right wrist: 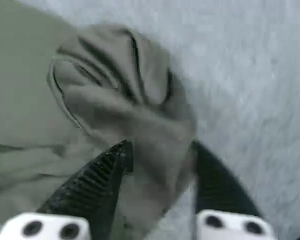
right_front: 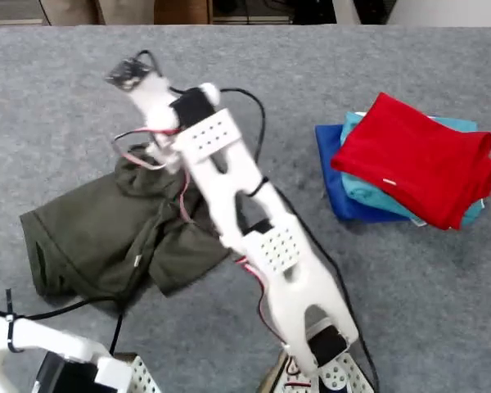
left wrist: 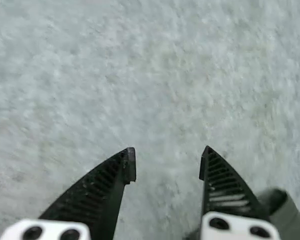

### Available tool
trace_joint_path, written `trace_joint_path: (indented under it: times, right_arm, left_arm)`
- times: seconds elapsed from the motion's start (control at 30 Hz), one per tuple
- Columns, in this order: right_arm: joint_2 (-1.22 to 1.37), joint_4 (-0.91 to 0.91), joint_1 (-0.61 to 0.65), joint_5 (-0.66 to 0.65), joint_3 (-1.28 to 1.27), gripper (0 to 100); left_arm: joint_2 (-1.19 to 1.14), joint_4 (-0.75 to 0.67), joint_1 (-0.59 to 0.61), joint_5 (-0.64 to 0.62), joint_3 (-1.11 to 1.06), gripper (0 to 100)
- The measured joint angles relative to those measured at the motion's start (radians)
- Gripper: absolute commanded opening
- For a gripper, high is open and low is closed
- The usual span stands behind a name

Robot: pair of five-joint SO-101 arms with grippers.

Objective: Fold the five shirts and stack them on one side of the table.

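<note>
An olive shirt [right_front: 106, 233] lies crumpled on the grey carpeted table [right_front: 65, 106] at the left. Its top edge is bunched up under my right gripper [right_front: 151, 151]. In the right wrist view that gripper [right wrist: 161, 152] is open, its fingers straddling a gathered fold of the olive shirt [right wrist: 115, 95]. At the right side stands a stack of folded shirts: red [right_front: 413, 155] on top, teal [right_front: 368, 192] under it, blue [right_front: 335, 176] at the bottom. My left gripper [left wrist: 167, 162] hangs open over bare carpet, with a corner of olive cloth [left wrist: 285, 210] beside one finger.
The right arm [right_front: 254, 221] stretches diagonally from the near edge across the middle, trailing black cables [right_front: 254, 115]. The left arm's base [right_front: 57, 352] sits at the near left corner. Bare carpet lies between the olive shirt and the stack.
</note>
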State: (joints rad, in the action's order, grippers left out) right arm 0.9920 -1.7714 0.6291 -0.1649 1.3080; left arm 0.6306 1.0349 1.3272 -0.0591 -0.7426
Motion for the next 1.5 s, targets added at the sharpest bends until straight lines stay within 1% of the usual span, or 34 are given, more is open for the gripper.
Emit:
trace_joint_path:
  times: [0.03,0.1,0.23,0.3,0.4,0.5,0.63,0.7,0.77,0.83,0.93,1.1,1.2,1.33,1.4,1.47,1.5]
  right_arm:
    - [0.018,0.000,-0.026,-0.008,-0.011,43.8]
    - [0.046,0.000,-0.089,-0.015,-0.021,43.3]
    - [0.049,0.000,-0.199,-0.048,-0.028,40.0]
    - [0.049,0.000,-0.219,-0.051,-0.028,37.4]
    - [0.049,0.000,-0.199,-0.051,-0.028,32.3]
    - [0.046,0.000,-0.143,-0.054,-0.028,27.9]
    - [0.012,0.000,-0.075,-0.051,-0.028,25.5]
    - [-0.026,0.000,-0.046,-0.049,-0.028,25.4]
    - [-0.063,0.000,-0.021,-0.049,-0.028,25.4]
    - [-0.089,0.000,0.009,-0.049,-0.028,25.4]
    - [-0.126,0.000,0.054,-0.049,-0.028,25.4]
    - [-0.143,0.000,0.163,-0.046,-0.048,25.4]
    - [-0.107,0.000,0.222,-0.046,-0.098,25.4]
    - [0.017,0.038,0.216,-0.046,-0.118,24.1]
    - [0.072,0.069,0.192,-0.046,-0.118,16.8]
    - [0.112,0.097,0.153,-0.046,-0.118,3.4]
    - [0.124,0.114,0.132,-0.046,-0.118,0.0]
  left_arm:
    - [0.000,0.015,-0.026,0.000,0.000,22]
    - [0.000,0.048,-0.081,0.000,0.005,22]
    - [0.000,0.083,-0.213,-0.002,0.043,22]
    - [0.000,0.086,-0.288,-0.002,0.051,22]
    - [0.000,0.086,-0.414,-0.020,0.051,22]
    - [0.000,0.072,-0.542,-0.095,0.043,22]
    - [-0.044,-0.091,-0.686,-0.206,-0.061,21]
    - [-0.095,-0.181,-0.743,-0.229,-0.118,21]
    - [-0.161,-0.235,-0.786,-0.239,-0.161,21]
    - [-0.239,-0.270,-0.795,-0.244,-0.189,21]
    - [-0.356,-0.278,-0.798,-0.247,-0.187,20]
    - [-0.446,-0.218,-0.796,-0.247,-0.110,8]
    - [-0.468,-0.215,-0.795,-0.250,-0.087,7]
    - [-0.479,-0.210,-0.795,-0.250,-0.075,7]
    - [-0.479,-0.210,-0.795,-0.250,-0.075,7]
    - [-0.479,-0.210,-0.795,-0.250,-0.075,7]
    - [-0.479,-0.210,-0.795,-0.250,-0.075,7]
